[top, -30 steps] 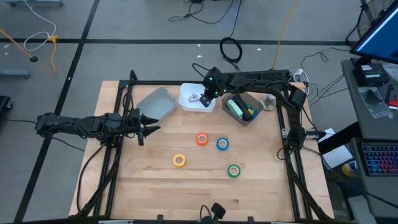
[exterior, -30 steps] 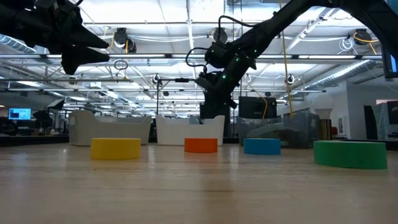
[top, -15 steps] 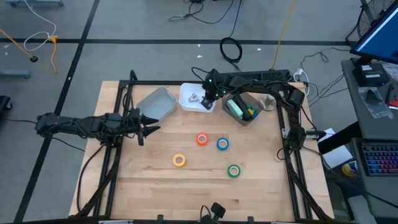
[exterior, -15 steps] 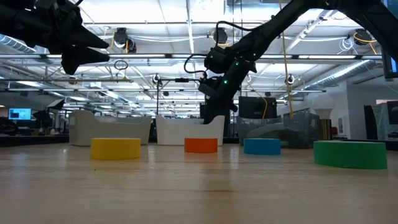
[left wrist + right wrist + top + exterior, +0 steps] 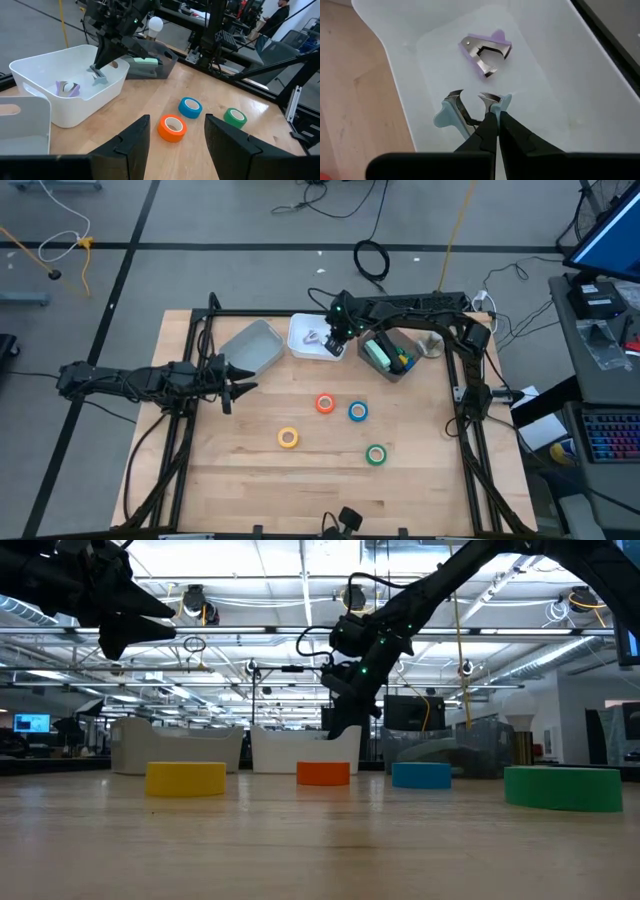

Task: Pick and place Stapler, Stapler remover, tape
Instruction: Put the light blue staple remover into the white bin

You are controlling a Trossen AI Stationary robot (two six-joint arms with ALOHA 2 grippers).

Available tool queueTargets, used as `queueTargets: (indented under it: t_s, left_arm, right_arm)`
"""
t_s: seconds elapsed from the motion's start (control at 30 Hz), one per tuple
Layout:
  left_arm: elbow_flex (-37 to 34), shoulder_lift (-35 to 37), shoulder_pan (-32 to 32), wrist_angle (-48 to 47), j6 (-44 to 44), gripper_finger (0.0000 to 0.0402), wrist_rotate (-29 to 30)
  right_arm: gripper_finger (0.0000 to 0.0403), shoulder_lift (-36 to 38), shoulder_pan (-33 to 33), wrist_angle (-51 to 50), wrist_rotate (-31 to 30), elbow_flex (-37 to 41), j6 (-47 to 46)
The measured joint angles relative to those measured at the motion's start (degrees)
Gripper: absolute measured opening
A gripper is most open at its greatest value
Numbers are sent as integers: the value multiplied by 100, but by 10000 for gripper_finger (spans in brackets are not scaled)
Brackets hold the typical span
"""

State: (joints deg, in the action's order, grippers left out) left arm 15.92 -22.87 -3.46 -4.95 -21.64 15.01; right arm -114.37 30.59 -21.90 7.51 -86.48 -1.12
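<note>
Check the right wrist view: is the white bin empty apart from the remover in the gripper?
No, a purple staple remover also lies on the white bin floor, beyond the light-blue staple remover pinched by the right gripper.

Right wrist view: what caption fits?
Right hand shut on a pale blue staple remover, above a white bin holding a purple one.

table (image 5: 250, 470): matt wood | bin (image 5: 385, 30): smooth plastic | remover (image 5: 487, 52) jaws: probably shiny metal

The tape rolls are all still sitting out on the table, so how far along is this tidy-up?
Partly done. A purple stapler remover already lies in the white bin. The right gripper is shut on a light-blue stapler remover over that bin. The four tape rolls remain on the table; the left gripper waits open, empty.
</note>
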Motion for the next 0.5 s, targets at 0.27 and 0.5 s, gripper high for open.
queueTargets:
  t_s: [0.27,0.5]
  left_arm:
    - [0,-1,0,-1,2,186,2]
    - [0,0,0,0,-1,186,2]
  right_arm:
    - [3,0,-5,11,2,1,32]
    - [4,0,-7,-53,2,2,56]
